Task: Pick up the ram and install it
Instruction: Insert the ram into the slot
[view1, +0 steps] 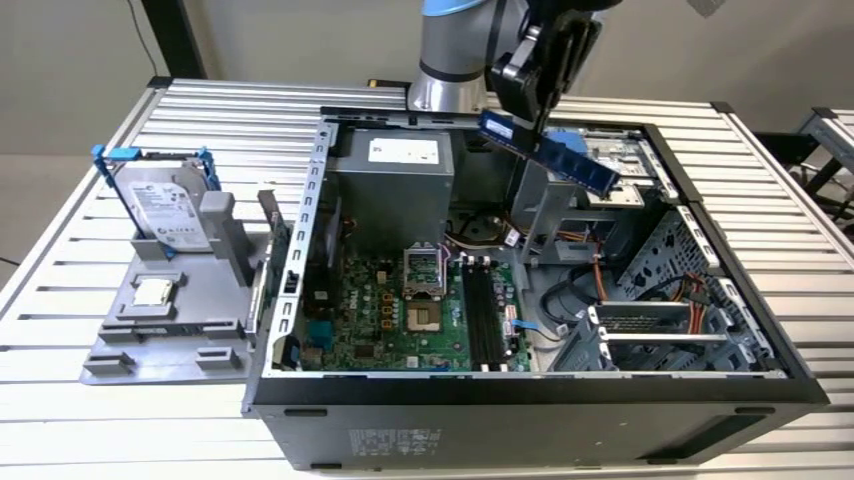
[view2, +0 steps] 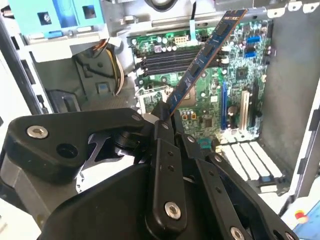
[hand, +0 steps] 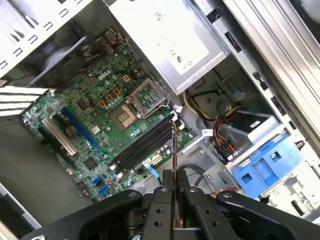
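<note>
At 9 o'clock in the exterior view, a hard drive (view1: 160, 205) in a blue frame stands on a gray stand (view1: 127, 360), well apart from the work. In the middle, approx 6 o'clock, the motherboard (view1: 387, 330) lies in the open PC case (view1: 534, 395), w/ black slots (view1: 487, 325) on its 3 o'clock side. At 1 o'clock the gripper (view1: 525, 112) is squeezed tight on the ram (view1: 550, 152), pinching it a bit off its middle. The ram is up in the air over the case, tilted, longer end pointing to 4 o'clock. In the second wrist view the ram (view2: 205, 60) is high over the slots (view2: 165, 57), not touching.

What could go wrong, I think: held a bit off its middle, the ram may slip or twist. A tilted stick won't sit in a slot & may bump the case wall or wires (view1: 474, 235).
</note>
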